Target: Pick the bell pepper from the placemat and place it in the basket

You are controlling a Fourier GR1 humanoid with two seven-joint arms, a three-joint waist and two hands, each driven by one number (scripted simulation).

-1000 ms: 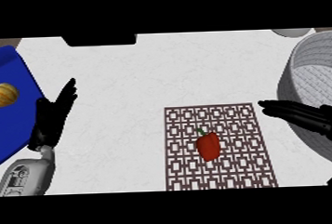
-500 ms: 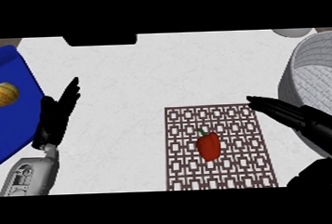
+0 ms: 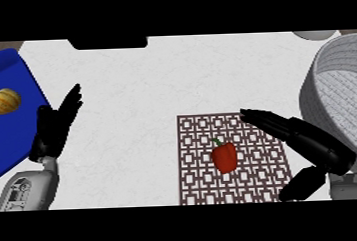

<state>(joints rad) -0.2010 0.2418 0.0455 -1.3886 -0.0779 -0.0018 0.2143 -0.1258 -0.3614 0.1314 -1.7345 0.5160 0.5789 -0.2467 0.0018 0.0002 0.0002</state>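
The small red bell pepper (image 3: pixel 225 157) lies on the brown lattice placemat (image 3: pixel 201 187). The right robot hand (image 3: pixel 300 136), fingers released, hovers beside it; a skewed approach could knock it rolling before the woven grey basket (image 3: pixel 335 94).

Glossy red bell pepper (image 3: pixel 225 157) on a lattice-patterned placemat (image 3: pixel 202 179); woven grey basket (image 3: pixel 335 94).

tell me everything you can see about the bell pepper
The bell pepper is red and glossy with a short green stem at its upper end. It lies on its side, whole, near the middle of the patterned placemat, stem pointing away from the robot. Only the placemat touches it; the right hand hovers open just to its right, not touching.
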